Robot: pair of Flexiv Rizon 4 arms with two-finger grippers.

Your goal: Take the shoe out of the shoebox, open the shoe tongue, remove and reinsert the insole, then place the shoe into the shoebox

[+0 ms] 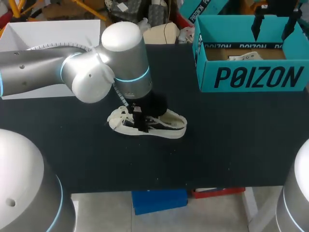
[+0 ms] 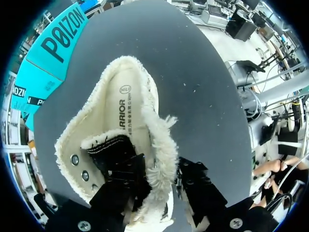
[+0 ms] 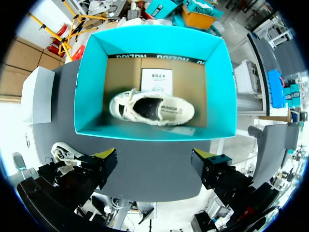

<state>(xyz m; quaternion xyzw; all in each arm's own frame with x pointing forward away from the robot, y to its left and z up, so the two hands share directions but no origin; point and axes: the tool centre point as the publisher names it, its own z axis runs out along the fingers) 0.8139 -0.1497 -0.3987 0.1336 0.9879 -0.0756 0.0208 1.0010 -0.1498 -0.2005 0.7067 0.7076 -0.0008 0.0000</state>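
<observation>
Left claw (image 2: 161, 188): closed on the shoe's fluffy side wall, with one black finger inside the shoe and one outside.
Shoe (image 2: 140, 145): cream, out of the box, sitting on its sole on the table. It has a fuzzy rim and round shiny lace holes.
Insole (image 2: 130, 104): smooth and pale, lying flat inside the shoe.
Left wrist view only: it shows the inside of the shoe. From above, my grey arm hides the shoe's middle.
Table (image 1: 231, 140): flat and black.
Right claw (image 3: 154, 159): wide open, nothing between its yellow tips, hanging over the shoebox.
Shoebox (image 3: 84, 92): blue-green card walls, brown floor, no lid, at the table's far right.
Second shoe (image 3: 152, 108): cream, lying in the box by a white paper card (image 3: 157, 79). Only the right wrist view shows it whole.
</observation>
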